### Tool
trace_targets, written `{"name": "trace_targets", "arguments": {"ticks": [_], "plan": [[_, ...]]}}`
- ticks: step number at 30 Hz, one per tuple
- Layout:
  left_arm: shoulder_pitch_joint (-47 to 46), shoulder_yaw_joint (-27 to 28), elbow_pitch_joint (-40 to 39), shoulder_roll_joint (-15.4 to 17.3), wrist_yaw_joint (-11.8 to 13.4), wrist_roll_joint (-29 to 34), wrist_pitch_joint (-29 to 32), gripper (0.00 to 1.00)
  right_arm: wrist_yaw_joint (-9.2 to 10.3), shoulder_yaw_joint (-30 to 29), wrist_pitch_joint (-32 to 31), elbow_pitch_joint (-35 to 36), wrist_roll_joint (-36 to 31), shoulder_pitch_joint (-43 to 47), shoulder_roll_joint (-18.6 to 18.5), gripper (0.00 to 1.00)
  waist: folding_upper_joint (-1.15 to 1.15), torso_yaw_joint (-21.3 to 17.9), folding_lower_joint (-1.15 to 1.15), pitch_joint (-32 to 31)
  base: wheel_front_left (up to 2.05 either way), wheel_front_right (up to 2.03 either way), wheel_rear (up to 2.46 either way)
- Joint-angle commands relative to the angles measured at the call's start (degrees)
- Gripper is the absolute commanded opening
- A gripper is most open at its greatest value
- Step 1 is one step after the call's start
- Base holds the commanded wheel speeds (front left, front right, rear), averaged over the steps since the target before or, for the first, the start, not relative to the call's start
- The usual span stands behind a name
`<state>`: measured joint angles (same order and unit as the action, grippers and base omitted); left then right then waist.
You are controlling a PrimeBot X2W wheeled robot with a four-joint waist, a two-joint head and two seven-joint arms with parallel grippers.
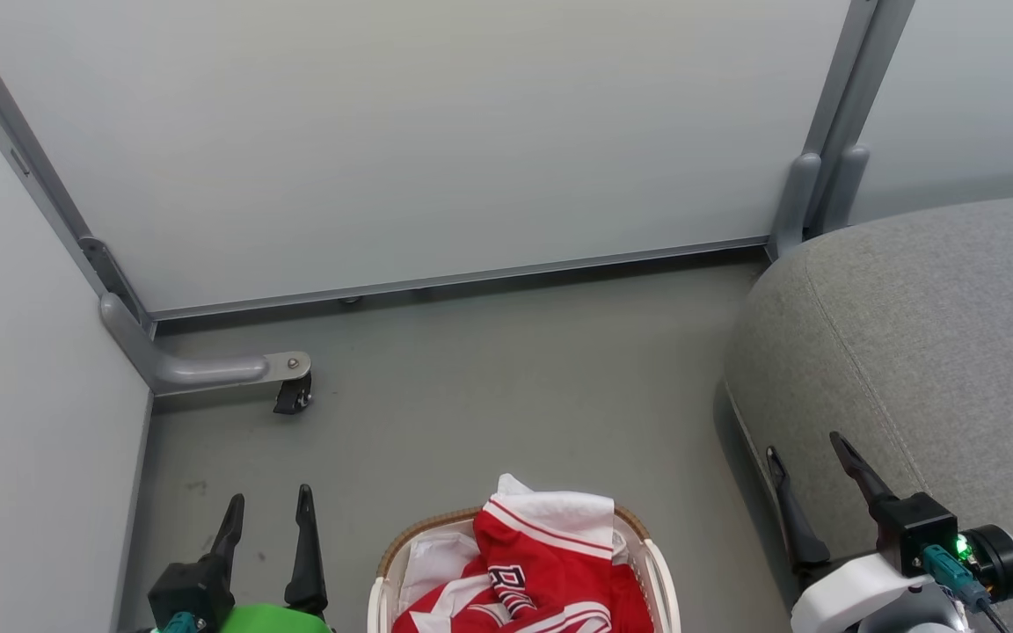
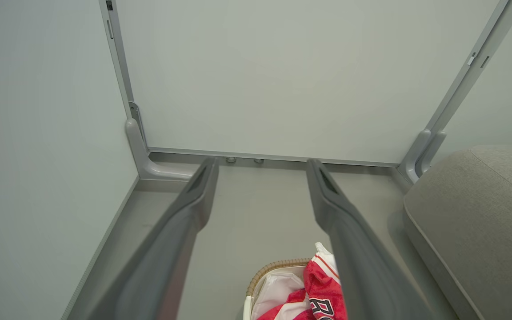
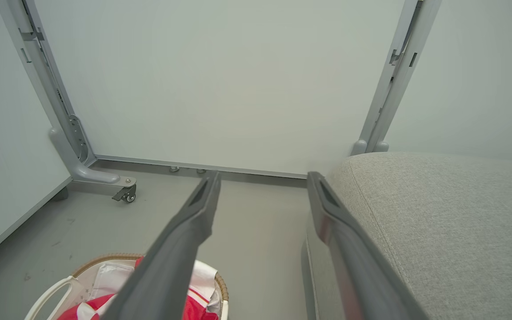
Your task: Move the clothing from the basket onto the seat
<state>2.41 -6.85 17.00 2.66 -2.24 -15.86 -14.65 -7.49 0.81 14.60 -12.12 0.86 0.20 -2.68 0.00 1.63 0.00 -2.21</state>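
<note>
Clothing: 1 red-and-white heap in the basket, a white-striped hem draped over the far rim; garment count cannot be told.
Lettering: black-and-white block letters, partly folded under; no whole word reads.
Basket: 1, on the floor, white liner inside.
Seat: 1, grey, to the basket's right, apart from it.
Left gripper: fingers spread wide, holding nothing, left of the basket.
Right gripper: fingers spread wide, holding nothing, by the seat's edge.
Caster: 1, on the partition foot.
</note>
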Motion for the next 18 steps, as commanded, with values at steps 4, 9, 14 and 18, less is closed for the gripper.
{"name": "trace_targets", "arguments": {"ticks": [4, 9, 14, 18], "plan": [[0.82, -0.13, 0.44, 0.39, 0.23, 2.11, -0.65, 1.00, 0.00, 0.19, 0.69, 0.10, -2.38, 0.55, -0.37, 1.00, 0.00, 0.02, 0.00, -0.05, 0.00, 0.00, 0.00], [0.82, -0.10, 0.57, 0.38, 0.15, 2.08, -0.60, 1.00, 0.00, 0.06, 0.69, 0.21, -2.03, 0.60, -0.37, 1.00, 0.00, -0.02, 0.00, 0.03, 0.00, 0.00, 0.00], [0.88, -0.27, 0.69, 0.38, 0.18, 1.92, -0.60, 1.00, 0.01, -0.02, 0.69, 0.14, -1.90, 0.57, -0.37, 1.00, 0.00, -0.01, 0.00, 0.04, 0.00, 0.00, 0.00], [0.83, -0.31, 0.77, 0.38, 0.01, 1.82, -0.60, 1.00, 0.01, 0.03, 0.69, 0.08, -1.86, 0.59, -0.37, 1.00, 0.00, -0.02, 0.00, 0.08, 0.00, 0.00, 0.00]]}}
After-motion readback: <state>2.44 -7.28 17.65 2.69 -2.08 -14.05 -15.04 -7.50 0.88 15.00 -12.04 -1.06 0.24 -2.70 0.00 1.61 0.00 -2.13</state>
